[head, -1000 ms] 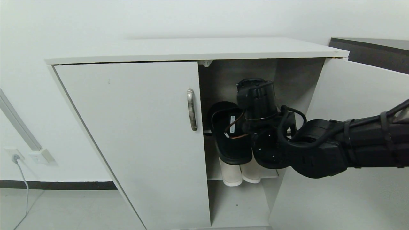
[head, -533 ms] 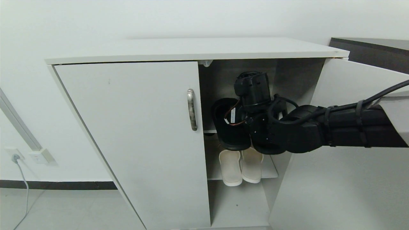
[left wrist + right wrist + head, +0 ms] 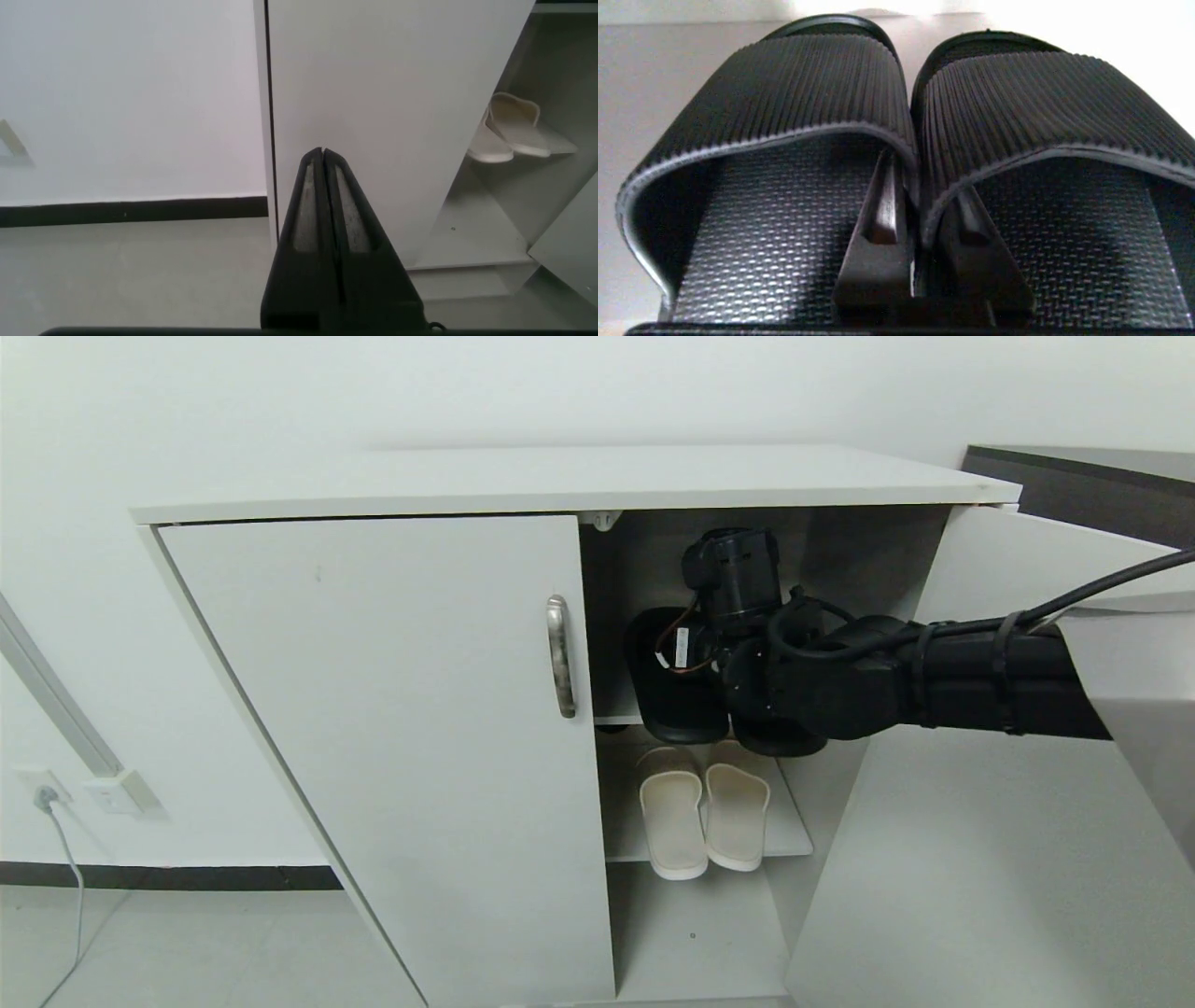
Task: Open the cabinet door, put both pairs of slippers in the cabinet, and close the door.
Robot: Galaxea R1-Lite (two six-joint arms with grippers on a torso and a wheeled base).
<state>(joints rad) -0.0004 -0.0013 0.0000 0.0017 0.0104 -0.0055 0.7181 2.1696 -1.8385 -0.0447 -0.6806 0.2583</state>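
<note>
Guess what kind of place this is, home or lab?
Likely an indoor test room staged as a home entryway: a white two-door cabinet against a bare white wall, cream slippers on its lower shelf, black ribbed rubber slippers at the shelf above.

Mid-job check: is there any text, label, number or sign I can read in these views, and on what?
Nothing legible.
White tag on the right wrist: print too small to read.
Black slippers, white slippers, cabinet: no print visible.
</note>
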